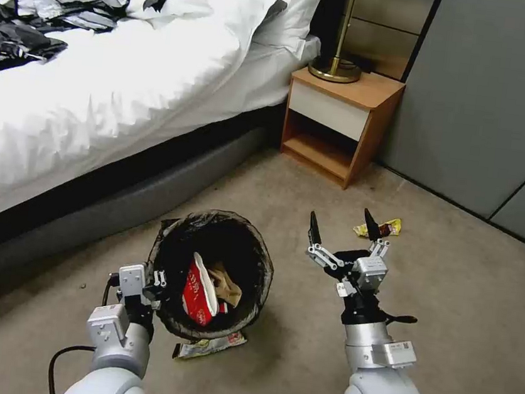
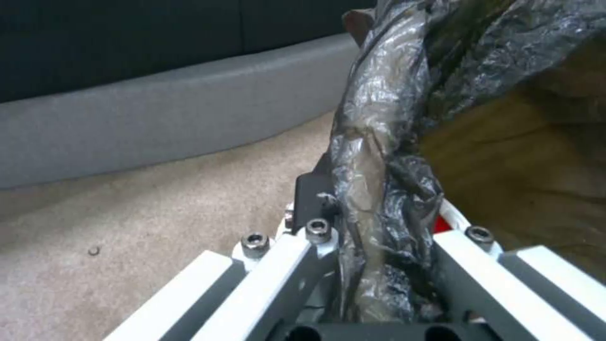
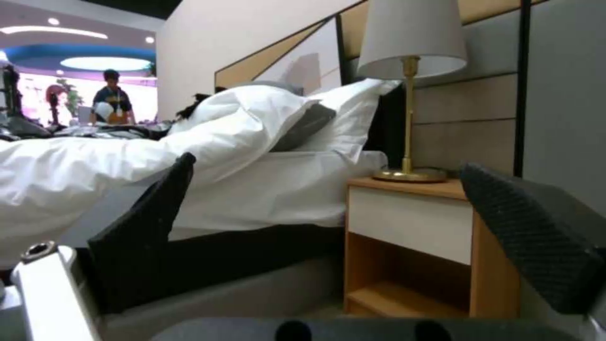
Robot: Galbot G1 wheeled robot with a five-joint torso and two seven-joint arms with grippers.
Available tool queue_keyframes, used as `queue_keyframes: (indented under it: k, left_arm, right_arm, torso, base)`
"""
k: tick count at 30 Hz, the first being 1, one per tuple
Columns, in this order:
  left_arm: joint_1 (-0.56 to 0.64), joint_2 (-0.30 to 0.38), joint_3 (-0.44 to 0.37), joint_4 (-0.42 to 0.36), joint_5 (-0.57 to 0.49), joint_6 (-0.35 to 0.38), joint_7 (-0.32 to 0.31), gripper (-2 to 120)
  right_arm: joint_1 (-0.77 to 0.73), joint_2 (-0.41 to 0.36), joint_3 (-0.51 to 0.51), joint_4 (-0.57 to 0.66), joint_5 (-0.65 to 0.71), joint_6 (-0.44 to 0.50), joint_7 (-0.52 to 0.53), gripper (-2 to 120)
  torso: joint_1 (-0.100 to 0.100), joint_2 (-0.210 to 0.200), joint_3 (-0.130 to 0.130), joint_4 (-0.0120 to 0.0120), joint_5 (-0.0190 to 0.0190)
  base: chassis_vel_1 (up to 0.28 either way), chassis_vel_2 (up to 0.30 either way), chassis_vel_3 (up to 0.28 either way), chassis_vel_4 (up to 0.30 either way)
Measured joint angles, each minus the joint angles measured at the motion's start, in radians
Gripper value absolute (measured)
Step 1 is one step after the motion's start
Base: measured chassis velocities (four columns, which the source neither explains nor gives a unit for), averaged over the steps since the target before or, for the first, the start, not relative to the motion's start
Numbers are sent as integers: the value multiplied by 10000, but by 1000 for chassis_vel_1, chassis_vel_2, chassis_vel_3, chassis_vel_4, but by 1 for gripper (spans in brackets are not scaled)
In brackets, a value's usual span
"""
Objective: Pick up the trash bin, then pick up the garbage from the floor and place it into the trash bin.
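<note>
The trash bin (image 1: pixel 172 237), lined with a crinkled black bag, is at the front left over the carpet. My left gripper (image 1: pixel 155 284) is shut on its near-left rim; the left wrist view shows the bag-covered rim (image 2: pixel 372 156) clamped in the left gripper (image 2: pixel 378 237). Inside the bin lie a red-and-white wrapper (image 1: pixel 199 291) and a brown scrap (image 1: pixel 228 287). A flat yellowish wrapper (image 1: pixel 211 345) lies on the floor, partly under the bin's near edge. My right gripper (image 1: pixel 343 222) is open and holds nothing, raised to the right of the bin. A yellow-brown wrapper (image 1: pixel 390 226) lies on the carpet just beyond it.
A bed (image 1: pixel 97 96) with white covers and dark clothes runs along the left, its grey base (image 1: pixel 103 210) close to the bin. A wooden nightstand (image 1: pixel 340 127) with a brass lamp (image 1: pixel 335 66) stands beyond. Grey wall panels (image 1: pixel 488 102) close off the right. Open carpet spreads at right.
</note>
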Motion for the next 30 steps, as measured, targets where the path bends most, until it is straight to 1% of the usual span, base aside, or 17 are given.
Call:
queue_keyframes:
  k: [10, 19, 30]
  left_arm:
    - [-14, -21, 13, -43, 1, -1, 1, 0]
    - [-13, -32, 13, -56, 10, -2, 0, 0]
    - [-29, -49, 3, -63, 15, -40, -32, 0]
  right_arm:
    - [15, 26, -7, 0, -29, -15, -55, 100]
    - [32, 41, -13, -18, -47, -15, -102, 100]
    - [55, -11, -4, -71, -49, -65, -151, 100]
  torso:
    - [0, 0, 0, 0, 0]
    - [0, 0, 0, 0, 0]
    - [0, 0, 0, 3, 0]
  base:
    - [48, 41, 49, 54]
    - [106, 98, 83, 96]
    - [111, 115, 125, 121]
